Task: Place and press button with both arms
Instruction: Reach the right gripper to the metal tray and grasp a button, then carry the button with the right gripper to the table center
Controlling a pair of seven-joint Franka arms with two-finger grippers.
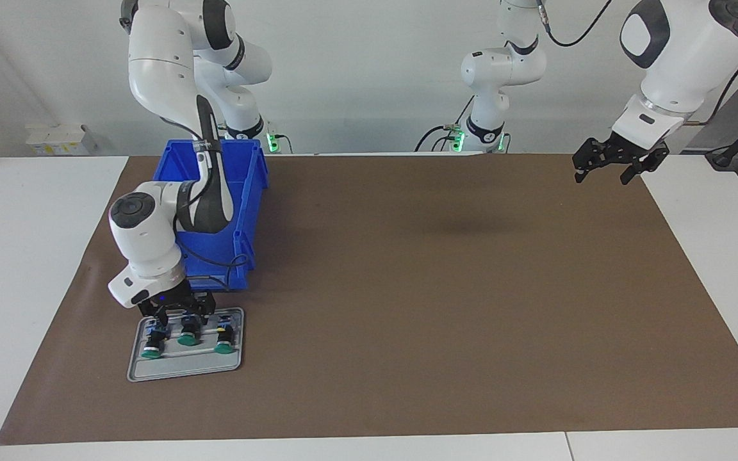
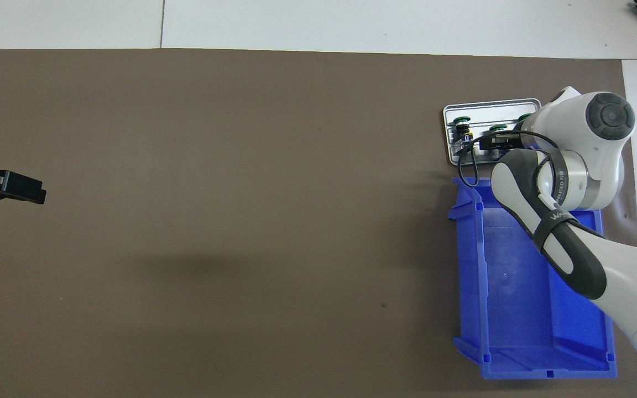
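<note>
Sitting near the table's edge farthest from the robots, at the right arm's end of the brown mat (image 1: 407, 288), the grey metal tray (image 1: 151, 370) carries three green-capped buttons in a row. They lie on their sides with the caps pointing away from the robots. The middle button (image 1: 188, 337) lies directly under the right gripper (image 1: 178, 314). Just beside the tray, nearer to the robots, stands the blue bin (image 2: 517, 298), and the overhead view looks straight into it, showing nothing inside.

From the facing view all three caps are plain, and so is the right gripper low over the tray, its fingers reaching down around the black bodies of the buttons. From overhead the right arm's wrist covers much of the tray (image 2: 490, 105), leaving only parts of the buttons visible. Whether the right fingers are closed on a button or merely straddle it, I cannot tell.

The left gripper (image 1: 606, 168) waits in the air over the mat near the middle of its edge at the left arm's end, fingers spread and holding nothing; overhead it (image 2: 36, 193) shows only as a black tip.
</note>
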